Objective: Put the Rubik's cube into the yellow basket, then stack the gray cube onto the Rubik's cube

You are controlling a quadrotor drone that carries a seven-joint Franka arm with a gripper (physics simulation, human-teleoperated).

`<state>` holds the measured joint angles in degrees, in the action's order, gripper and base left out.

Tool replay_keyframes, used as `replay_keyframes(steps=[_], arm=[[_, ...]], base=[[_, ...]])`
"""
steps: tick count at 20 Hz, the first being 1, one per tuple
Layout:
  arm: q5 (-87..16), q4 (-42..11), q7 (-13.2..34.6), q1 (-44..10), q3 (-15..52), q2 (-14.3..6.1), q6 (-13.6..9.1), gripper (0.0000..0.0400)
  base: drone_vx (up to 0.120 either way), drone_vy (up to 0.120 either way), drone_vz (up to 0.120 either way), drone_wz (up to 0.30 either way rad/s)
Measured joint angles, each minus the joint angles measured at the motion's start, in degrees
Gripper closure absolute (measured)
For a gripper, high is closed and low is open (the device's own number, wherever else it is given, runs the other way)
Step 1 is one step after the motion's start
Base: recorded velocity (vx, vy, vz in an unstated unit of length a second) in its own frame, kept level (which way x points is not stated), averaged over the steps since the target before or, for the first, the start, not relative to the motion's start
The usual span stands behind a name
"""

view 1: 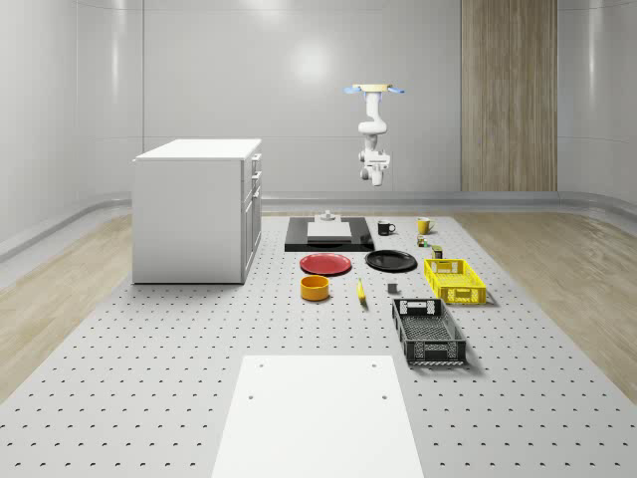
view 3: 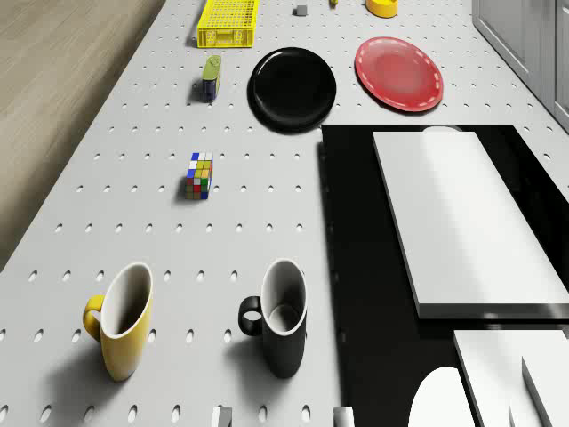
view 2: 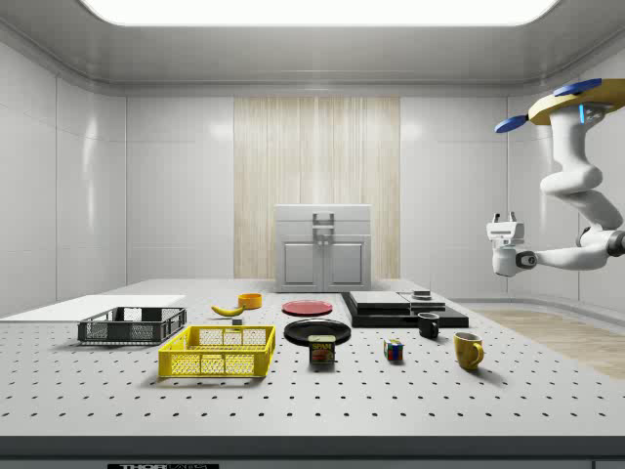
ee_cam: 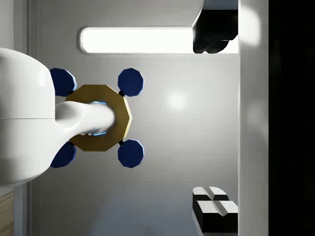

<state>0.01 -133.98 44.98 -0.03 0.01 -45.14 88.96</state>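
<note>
Reading the side view from its left, we meet the yellow basket first, standing empty, then the Rubik's cube well apart from it on the table, between a can and a black mug; at the far right our drone hovers high above the table's edge, the gripper raised on the folded arm and holding nothing (whether its jaws are spread or pressed together we cannot tell). We judge the first step not yet begun; the small gray cube sits beside the basket. Next we must descend over the Rubik's cube, point the gripper downward and close on it.
</note>
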Motion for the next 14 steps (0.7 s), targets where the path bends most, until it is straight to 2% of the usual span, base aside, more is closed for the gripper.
replay_keyframes(steps=[3,8,14], arm=[[0.0,3.6,-0.1,-0.1,0.0,0.4,-3.1,0.0],[0.1,9.7,-0.1,-0.2,0.1,2.3,-7.1,0.0],[0.1,14.8,-0.1,-0.3,0.2,4.2,-10.0,0.0]], base=[[0.0,0.0,0.0,0.0],[0.0,0.0,0.0,0.0],[0.0,0.0,0.0,0.0]])
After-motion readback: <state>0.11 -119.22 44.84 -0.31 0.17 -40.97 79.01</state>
